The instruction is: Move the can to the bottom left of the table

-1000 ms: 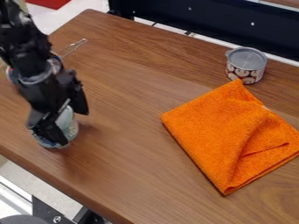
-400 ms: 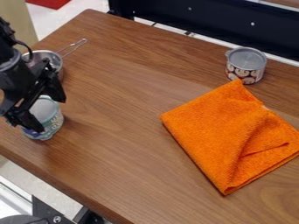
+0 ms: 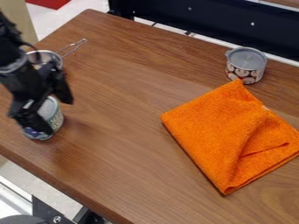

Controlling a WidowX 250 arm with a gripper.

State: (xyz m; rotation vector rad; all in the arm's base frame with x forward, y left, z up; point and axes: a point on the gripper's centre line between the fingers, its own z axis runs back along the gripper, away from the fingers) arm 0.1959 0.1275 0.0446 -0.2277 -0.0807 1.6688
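At the left side of the camera view, my gripper (image 3: 55, 112) hangs low over the can (image 3: 56, 120), its two fingers spread open. One finger crosses the can's front left side, and the other is at its upper right. The can is upright on the wooden table (image 3: 123, 144), near the front left edge. It has a pale lid and a light green and blue label, partly hidden by the gripper.
Behind the gripper is a metal strainer (image 3: 44, 57), its handle pointing to the upper right. An orange cloth (image 3: 227, 135) lies at the right, with a patterned can with a grey lid (image 3: 246, 65) behind it.
The can moved left and slightly up the view with my gripper, then stayed put. Since the middle frame, my gripper has shifted slightly right relative to it.
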